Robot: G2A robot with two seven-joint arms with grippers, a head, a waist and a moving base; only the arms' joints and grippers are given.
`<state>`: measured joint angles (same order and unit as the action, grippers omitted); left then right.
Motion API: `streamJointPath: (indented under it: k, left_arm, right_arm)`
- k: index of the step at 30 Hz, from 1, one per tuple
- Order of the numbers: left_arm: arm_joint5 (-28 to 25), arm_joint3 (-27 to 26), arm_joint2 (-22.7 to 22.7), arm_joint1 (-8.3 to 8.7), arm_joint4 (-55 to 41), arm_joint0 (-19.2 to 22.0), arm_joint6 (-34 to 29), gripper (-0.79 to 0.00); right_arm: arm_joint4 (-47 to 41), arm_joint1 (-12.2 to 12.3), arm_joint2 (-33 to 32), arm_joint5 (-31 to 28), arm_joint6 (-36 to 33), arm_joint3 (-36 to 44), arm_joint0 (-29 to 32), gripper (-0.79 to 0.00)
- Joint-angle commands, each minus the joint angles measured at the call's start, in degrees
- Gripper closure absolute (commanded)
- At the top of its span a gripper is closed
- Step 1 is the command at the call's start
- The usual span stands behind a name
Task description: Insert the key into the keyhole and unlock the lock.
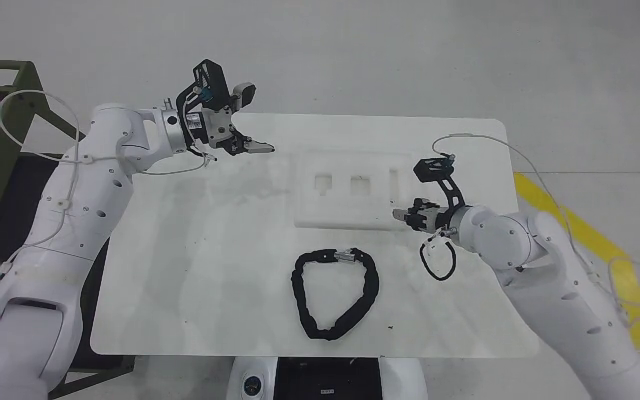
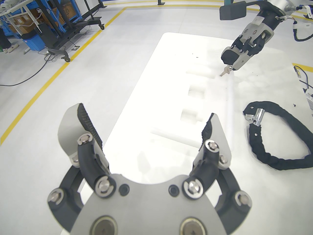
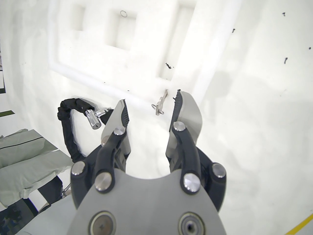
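White tabletop: key tip stuck in the edge of the foam tray at 3 o'clock, presumably for easy pinching, so my right jaws straddle it, open, empty; chain lock at 6 o'clock; left jaws wide open, empty, at 11.

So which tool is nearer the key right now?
Right. The right tool is open right at the key, at the edge of the foam block; the left tool is far off, over the opposite side of the table.
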<state>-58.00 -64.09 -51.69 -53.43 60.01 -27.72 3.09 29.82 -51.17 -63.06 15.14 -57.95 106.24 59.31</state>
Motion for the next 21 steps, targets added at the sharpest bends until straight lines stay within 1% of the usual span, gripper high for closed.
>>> streamJointPath:
  k: [1,7,13,18,21]
  left_arm:
    - [0.0,0.0,0.0,0.0,0.0,0.0,0.0,-0.785]
    - [0.0,0.0,0.0,0.0,0.0,0.0,0.0,-0.785]
    - [0.0,0.0,0.0,0.0,0.0,0.0,0.0,-0.785]
    - [0.0,0.0,0.0,0.0,0.0,0.0,0.0,-0.785]
    - [0.0,0.0,0.0,0.0,0.0,0.0,0.0,-0.785]
  right_arm:
    - [0.6,0.0,0.1,0.2,-0.3,-0.1,-0.1,-0.336]
    - [1.7,-0.3,0.9,0.2,-1.4,-0.6,-0.4,-0.308]
    - [2.5,-0.7,1.5,0.7,-0.8,-1.6,-0.5,-0.292]
    - [2.8,-1.1,2.2,0.7,-0.6,-2.2,-0.9,-0.265]
    - [3.4,-1.3,2.7,0.6,-0.6,-2.7,-1.3,-0.234]
